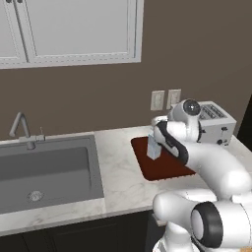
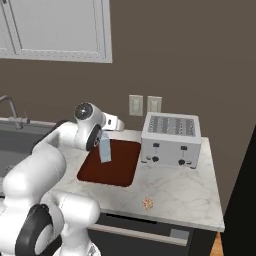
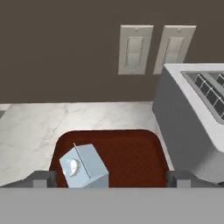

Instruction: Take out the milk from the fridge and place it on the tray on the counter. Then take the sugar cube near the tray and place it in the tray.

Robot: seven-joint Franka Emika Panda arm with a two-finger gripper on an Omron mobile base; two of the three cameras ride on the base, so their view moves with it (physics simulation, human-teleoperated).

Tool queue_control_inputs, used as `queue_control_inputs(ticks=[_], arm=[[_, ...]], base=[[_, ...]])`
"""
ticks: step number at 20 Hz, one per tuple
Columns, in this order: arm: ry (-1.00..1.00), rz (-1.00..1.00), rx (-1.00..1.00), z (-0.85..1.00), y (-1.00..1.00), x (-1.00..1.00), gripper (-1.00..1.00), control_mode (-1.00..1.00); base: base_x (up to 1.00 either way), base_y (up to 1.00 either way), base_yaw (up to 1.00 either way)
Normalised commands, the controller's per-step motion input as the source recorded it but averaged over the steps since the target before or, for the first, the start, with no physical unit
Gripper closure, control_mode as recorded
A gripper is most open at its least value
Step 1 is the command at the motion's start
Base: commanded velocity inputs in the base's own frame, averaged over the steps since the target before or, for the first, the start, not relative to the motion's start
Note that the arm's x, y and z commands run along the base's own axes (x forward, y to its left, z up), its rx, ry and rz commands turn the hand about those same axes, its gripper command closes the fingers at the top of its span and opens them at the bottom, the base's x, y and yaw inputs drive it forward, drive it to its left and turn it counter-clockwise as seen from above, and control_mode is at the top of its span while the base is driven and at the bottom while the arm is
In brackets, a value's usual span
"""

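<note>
No readable text, label or number shows anywhere.

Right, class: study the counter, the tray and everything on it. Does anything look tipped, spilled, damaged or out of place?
Nothing stands out. The milk stands upright on the tray, nothing spilled. The sugar cube lies alone on the counter near its front edge, not yet in the tray.

Arm (image 1: 206, 162) hides tray's (image 1: 162, 170) right edge; toaster (image 3: 192, 127) cropped.
</note>
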Motion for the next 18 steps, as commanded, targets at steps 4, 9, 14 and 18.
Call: queue_control_inputs(ticks=[4,9,14,18], arm=[[0.12,0.0,0.0,0.0,-0.49,-1.0,-1.0,-1.0],[0.23,0.0,0.0,0.04,-0.59,-0.81,-1.0,-1.0],[0.33,0.02,0.0,0.0,-0.6,-0.47,-1.0,-1.0],[0.2,0.02,0.0,0.0,-0.57,-0.06,-1.0,-1.0]], base=[[0.0,0.0,0.0],[0.0,0.0,0.0],[0.0,0.0,0.0],[0.0,0.0,0.0]])
